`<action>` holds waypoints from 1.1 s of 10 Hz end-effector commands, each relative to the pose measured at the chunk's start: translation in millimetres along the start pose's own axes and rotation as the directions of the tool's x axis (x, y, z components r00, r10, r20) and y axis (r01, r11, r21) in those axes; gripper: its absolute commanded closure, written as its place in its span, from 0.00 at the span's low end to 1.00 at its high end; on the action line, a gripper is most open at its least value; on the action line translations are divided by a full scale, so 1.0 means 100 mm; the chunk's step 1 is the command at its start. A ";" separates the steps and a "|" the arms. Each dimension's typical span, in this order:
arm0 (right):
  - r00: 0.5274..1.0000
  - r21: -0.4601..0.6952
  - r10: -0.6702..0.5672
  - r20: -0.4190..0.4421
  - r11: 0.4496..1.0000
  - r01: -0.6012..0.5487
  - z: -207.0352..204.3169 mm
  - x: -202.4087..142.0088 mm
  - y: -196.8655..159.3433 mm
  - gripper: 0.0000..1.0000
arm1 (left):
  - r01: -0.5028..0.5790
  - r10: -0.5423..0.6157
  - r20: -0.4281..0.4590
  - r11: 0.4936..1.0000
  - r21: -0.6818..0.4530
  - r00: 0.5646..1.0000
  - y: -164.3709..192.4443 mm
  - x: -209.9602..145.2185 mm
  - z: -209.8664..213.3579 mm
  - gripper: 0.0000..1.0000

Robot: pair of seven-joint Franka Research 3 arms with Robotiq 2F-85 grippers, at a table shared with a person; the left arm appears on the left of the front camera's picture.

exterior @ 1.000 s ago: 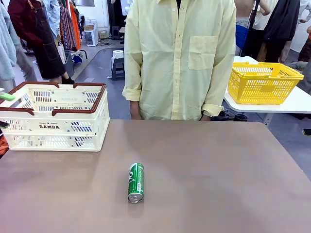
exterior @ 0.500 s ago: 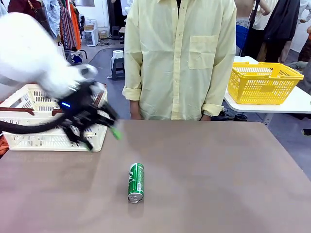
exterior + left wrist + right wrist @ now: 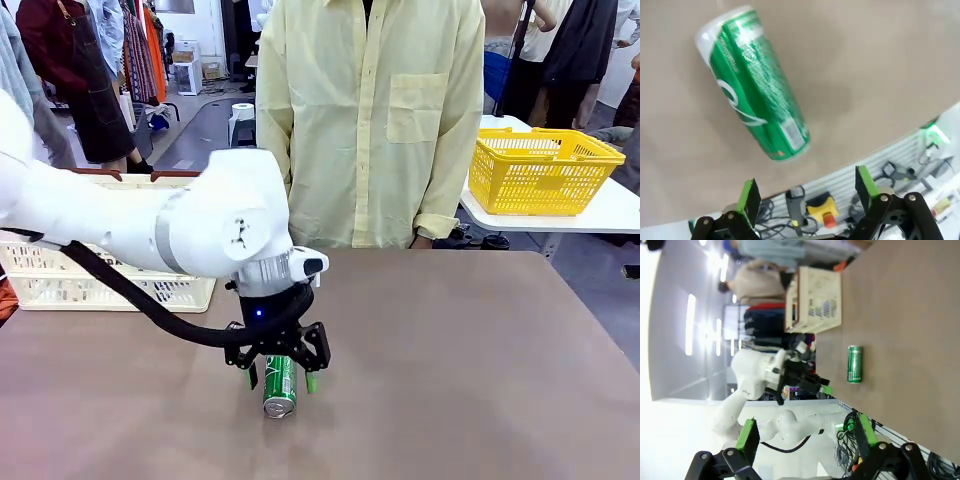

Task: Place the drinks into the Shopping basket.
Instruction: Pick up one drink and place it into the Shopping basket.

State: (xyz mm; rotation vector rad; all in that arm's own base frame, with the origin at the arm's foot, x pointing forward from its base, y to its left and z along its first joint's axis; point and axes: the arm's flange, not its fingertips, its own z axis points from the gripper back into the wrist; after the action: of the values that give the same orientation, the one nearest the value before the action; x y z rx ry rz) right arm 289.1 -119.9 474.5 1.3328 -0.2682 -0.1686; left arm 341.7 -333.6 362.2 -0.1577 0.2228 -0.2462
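The left hand [image 3: 278,380] has now swung across from beside the basket and hangs low over the middle of the bench, its jaws wide open and gripping nothing. Its green pads [image 3: 311,381] stand on either side of the far end of the green can [image 3: 280,385], one just left and one just right of it; from the front view I cannot tell whether they touch it. The can lies on its side where it lay before, its silver end turned toward the robot's side. In the left wrist view the can [image 3: 754,84] lies slantwise ahead of the open left hand [image 3: 807,192], clear of both pads [image 3: 748,195], with bare bench around it.

Behind the white left arm [image 3: 150,225], the Shopping basket [image 3: 120,290] sits at the far left of the bench, well apart from the can and partly hidden by the arm. A person in a pale yellow shirt [image 3: 375,120] stands at the far edge. A yellow basket [image 3: 540,170] rests on another table at the right.

The right hand [image 3: 805,435] is wide open too and empty, looking along the bench toward the can [image 3: 855,364] and the Shopping basket [image 3: 815,300] from far off.
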 end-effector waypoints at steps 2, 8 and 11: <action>1.000 0.000 0.002 -0.008 1.000 -0.002 0.02 -0.02 0.02 0.00 | -0.004 -0.006 0.108 0.996 0.091 0.994 0.11 0.16 -0.12 0.00; 1.000 0.000 0.002 -0.008 1.000 -0.002 0.02 -0.02 0.02 0.00 | -0.099 0.062 0.311 0.990 0.104 0.949 0.16 0.34 -0.47 0.00; 1.000 0.000 0.002 -0.008 1.000 -0.002 0.02 -0.02 0.02 0.00 | -0.111 0.071 0.341 0.989 0.100 0.937 0.18 0.39 -0.51 0.00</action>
State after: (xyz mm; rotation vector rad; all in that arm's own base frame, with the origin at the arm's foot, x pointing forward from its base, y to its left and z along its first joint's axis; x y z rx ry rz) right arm 288.7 -119.5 474.6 1.3356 -0.2655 -0.1663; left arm 370.9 -330.4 309.8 -0.0917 -0.0954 -0.1618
